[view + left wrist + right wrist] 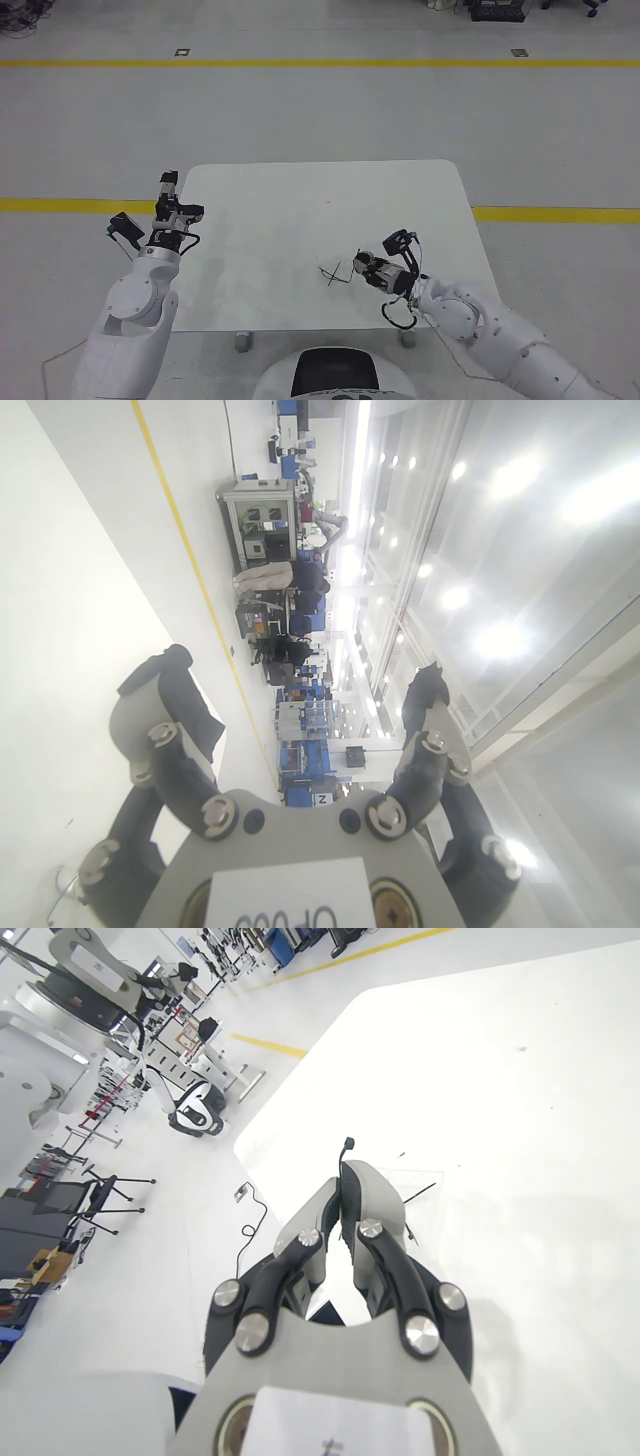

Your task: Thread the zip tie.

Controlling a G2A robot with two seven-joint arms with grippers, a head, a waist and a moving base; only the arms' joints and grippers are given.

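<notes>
So the right claw (342,1173) is pinched shut on the zip tie (348,1143), a skinny black plastic strip with a little square head poking out past the fingertips. The strip is clamped between the black pads (350,1200), which look rubbery and ribbed, and the outer shells of the fingers are smooth grey with round, shiny metal bolts (422,1330) at the joints. From the top view, that right claw (360,265) sits low over the near right part of the tabletop (300,200), and the zip tie (351,272) hangs off its tip toward the middle. The tabletop is plain matte white with rounded corners and a few tiny dark specks on it. Just beside the held tie there's a second black strip (420,1193) lying flat on the surface, thin and straight. In the top view it looks like a small crossed shape (331,272), so I can't tell if it's one piece or two. The left claw (178,198) is way over at the left edge of the tabletop, well apart from all that. In its own wrist view the left claw (300,672) is spread wide with nothing between its chunky black fingertips (170,660).
</notes>
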